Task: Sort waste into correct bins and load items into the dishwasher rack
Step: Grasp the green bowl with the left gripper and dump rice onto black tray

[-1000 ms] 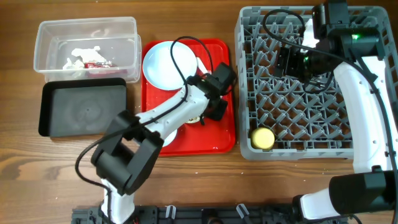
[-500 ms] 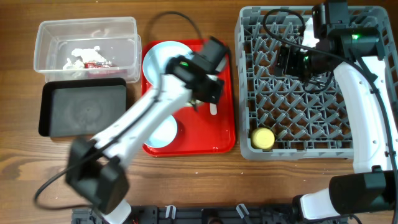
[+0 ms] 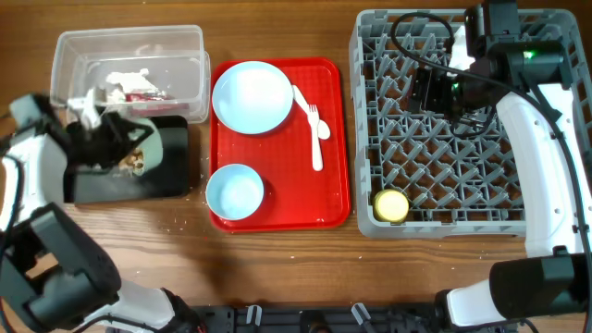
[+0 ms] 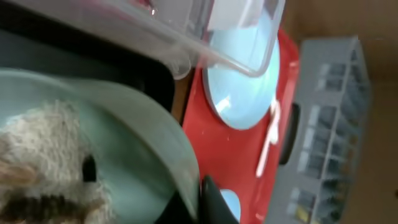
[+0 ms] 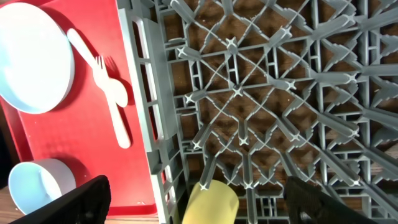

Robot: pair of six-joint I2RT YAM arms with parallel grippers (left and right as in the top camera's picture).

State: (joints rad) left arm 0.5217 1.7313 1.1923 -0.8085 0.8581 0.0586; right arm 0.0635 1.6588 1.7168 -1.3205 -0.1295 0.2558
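At the left edge of the table the left gripper (image 3: 118, 146) is closed on the rim of the pale green bowl (image 3: 159, 146) and holds it tilted above the black tray (image 3: 139, 185). The left wrist view shows what the overhead view hardly shows: in the bowl lie the brownish leftovers (image 4: 37, 168) with white crumbs on them, and a dark finger (image 4: 208, 198) sits at the rim.

Behind the tray, in the far left corner, stands the clear tub (image 3: 185, 42). The white paper scraps (image 3: 116, 83) and the red wrapper (image 3: 143, 95) are inside it.

Toward the middle lies the red tray (image 3: 333, 203). On it are the light blue plate (image 3: 252, 97) at the far side and the light blue bowl (image 3: 234, 192) at the near side. The white fork (image 3: 305, 100) and spoon (image 3: 317, 148) lie together just right of the plate.

The grey rack (image 3: 462, 166) fills the right side of the table. The yellow cup (image 3: 390, 204) is in its near left corner, and the right wrist view shows it close up between the pegs. The right gripper (image 3: 430, 90) hangs above the far part of the rack, its fingers (image 5: 87, 199) wide apart and holding nothing.
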